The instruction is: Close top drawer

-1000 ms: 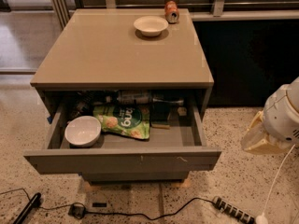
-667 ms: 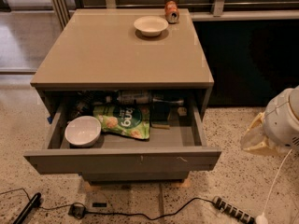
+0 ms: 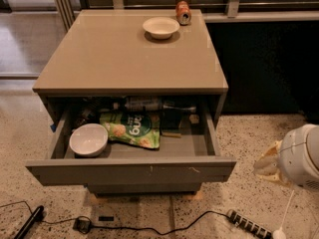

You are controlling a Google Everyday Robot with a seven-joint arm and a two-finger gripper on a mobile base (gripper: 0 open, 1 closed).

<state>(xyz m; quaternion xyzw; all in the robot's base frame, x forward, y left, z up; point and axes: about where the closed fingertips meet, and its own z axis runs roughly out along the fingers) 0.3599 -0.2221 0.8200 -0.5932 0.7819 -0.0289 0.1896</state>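
The top drawer [image 3: 130,170] of the grey cabinet [image 3: 124,59] is pulled far out; its flat grey front has small pale scratch marks. Inside it lie a white bowl [image 3: 88,139], a green snack bag [image 3: 132,128] and dark bottles at the back [image 3: 149,104]. My gripper [image 3: 267,166] is a pale piece at the end of the white arm [image 3: 301,157]. It hangs to the right of the drawer's front right corner, apart from it and well above the floor.
On the cabinet top stand a white bowl [image 3: 160,27] and an orange can [image 3: 183,12]. A black cable [image 3: 149,228] and a power strip [image 3: 248,224] lie on the speckled floor in front. A dark wall panel [image 3: 269,68] is on the right.
The white arm with the gripper has moved down at the right edge. The drawer is as far out as before.
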